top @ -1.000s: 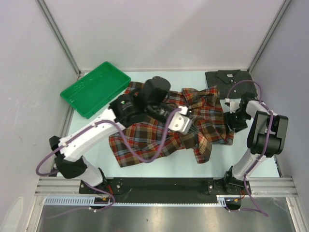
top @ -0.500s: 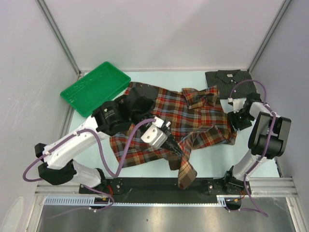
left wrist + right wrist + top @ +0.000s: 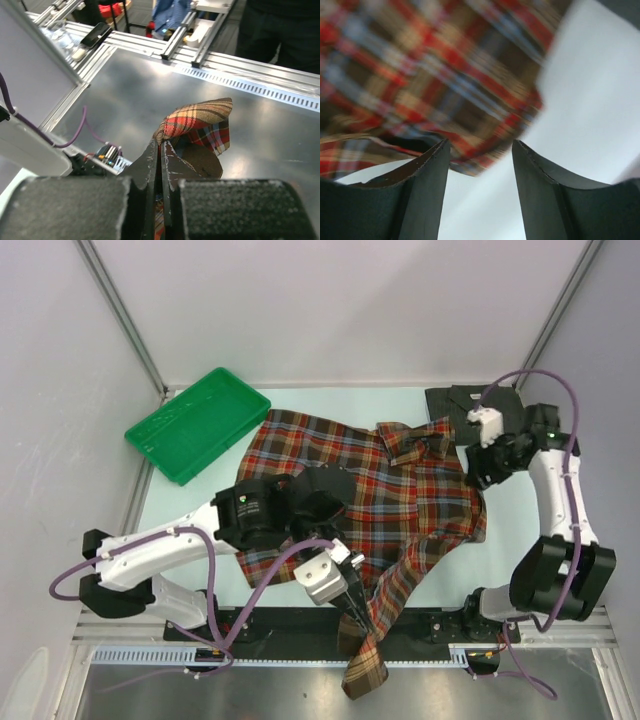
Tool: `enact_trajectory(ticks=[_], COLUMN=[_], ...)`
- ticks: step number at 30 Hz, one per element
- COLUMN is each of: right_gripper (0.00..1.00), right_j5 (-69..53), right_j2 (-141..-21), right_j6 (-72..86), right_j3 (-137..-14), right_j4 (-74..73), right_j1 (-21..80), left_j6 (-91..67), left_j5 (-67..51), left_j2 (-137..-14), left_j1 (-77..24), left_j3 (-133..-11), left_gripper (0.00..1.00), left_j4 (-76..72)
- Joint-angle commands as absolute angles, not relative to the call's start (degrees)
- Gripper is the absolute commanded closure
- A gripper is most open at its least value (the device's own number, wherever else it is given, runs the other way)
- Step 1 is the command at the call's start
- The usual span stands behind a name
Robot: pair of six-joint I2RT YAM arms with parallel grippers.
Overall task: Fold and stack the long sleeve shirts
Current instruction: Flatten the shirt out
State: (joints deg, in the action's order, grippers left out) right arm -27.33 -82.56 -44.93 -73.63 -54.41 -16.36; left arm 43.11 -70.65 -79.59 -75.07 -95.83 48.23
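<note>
Two shirts lie on the surface (image 3: pixel 330 400). In the top view the grey shirt (image 3: pixel 455 400) sits folded at 1 o'clock, near the far right corner. The plaid shirt (image 3: pixel 370 480) is spread open across the middle with its collar toward 1 o'clock. One plaid sleeve (image 3: pixel 372 635) stretches off the near edge at 6 o'clock and hangs over the rail. The left jaws are pressed together on that sleeve. The right jaws stand spread and hold nothing, hovering at 2 o'clock over the plaid shirt's edge, between its collar and the grey shirt. A green tray (image 3: pixel 195 425) rests at 10 o'clock.

The step in hand looks like drawing the sleeve out straight, so the folding of the plaid shirt has barely begun. The next move probably calls for carrying that sleeve back toward 12 o'clock and laying it flat across the body without dragging the whole shirt along. The right jaws are well placed to pin or take the far side.

The top view alone shows how the shirts lie, but there the pinch is too small to judge. The left wrist view settles it: cloth is nipped between the jaws, and the sleeve's end (image 3: pixel 200 125) flops beyond them over bare metal. The right wrist view, blurred, shows only the plaid edge (image 3: pixel 420 75) and pale surface below its parted jaws.
</note>
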Motion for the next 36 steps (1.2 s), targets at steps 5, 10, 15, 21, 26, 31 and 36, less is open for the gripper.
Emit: enact_trajectory(ticks=[5,10,15,21,26,31,36], right_gripper=[0.41,0.42,0.46,0.34,0.63,0.90,0.99], right_j5=[-33.41,-33.84,-31.56,-31.03,-27.69,-26.37,-22.86], right_j2=[-73.04,-77.33,-85.41,-86.22,-87.80,-82.89,-73.40], right_j6=[-40.70,-42.09,-46.93,-49.49,-50.79,-58.15,-66.34], right_j3=[-59.34,-54.06,-52.56,-52.83,-53.87,-53.79,-50.20], right_j4=[-52.67,-51.50,-55.45,-57.58,-59.05,-68.79,-74.53], right_j1=[6.92,13.18,13.10,11.25,12.40,7.57,1.15], left_j6=[42.72,35.61,42.43,42.89,42.72,39.65,30.69], left_j5=[-69.00,-64.87,-57.67,-59.15,-61.87,-61.88,-50.68], left_j2=[-77.08,-71.03,-61.10,-60.12,-61.61,-62.67,-61.35], left_j1=[-76.99,-74.02,-72.16,-67.33,-63.64,-58.02,-53.89], left_j3=[-92.64,-82.56,-66.55,-63.72,-64.34,-62.33,-53.72], left_gripper=[0.95,0.95,0.93,0.92,0.92,0.94,0.96], left_j4=[43.86,32.39,29.00,29.18,28.83,26.64,17.00])
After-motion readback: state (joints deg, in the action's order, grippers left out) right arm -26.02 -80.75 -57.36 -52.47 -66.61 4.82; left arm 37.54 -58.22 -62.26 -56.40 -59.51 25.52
